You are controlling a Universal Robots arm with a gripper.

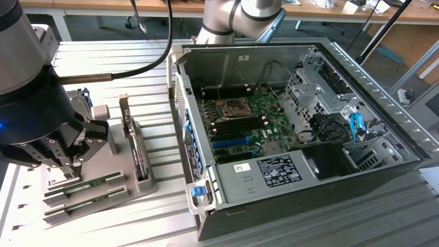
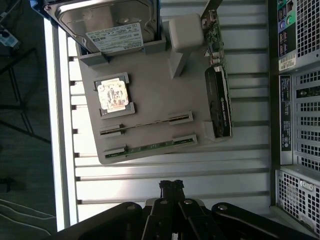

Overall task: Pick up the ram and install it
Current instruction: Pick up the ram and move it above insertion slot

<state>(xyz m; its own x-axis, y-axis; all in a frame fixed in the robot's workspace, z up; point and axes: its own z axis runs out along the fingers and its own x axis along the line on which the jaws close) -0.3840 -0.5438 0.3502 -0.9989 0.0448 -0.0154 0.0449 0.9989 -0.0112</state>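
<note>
In the lower left of the exterior view, the ram [image 1: 86, 202], a long, thin green board, stands on edge in a slot of the grey holder [image 1: 144, 188], beside a second like stick [image 1: 84, 184], while the gripper [image 1: 67, 160] hangs just above, fingers pressed together, holding nothing.
</note>
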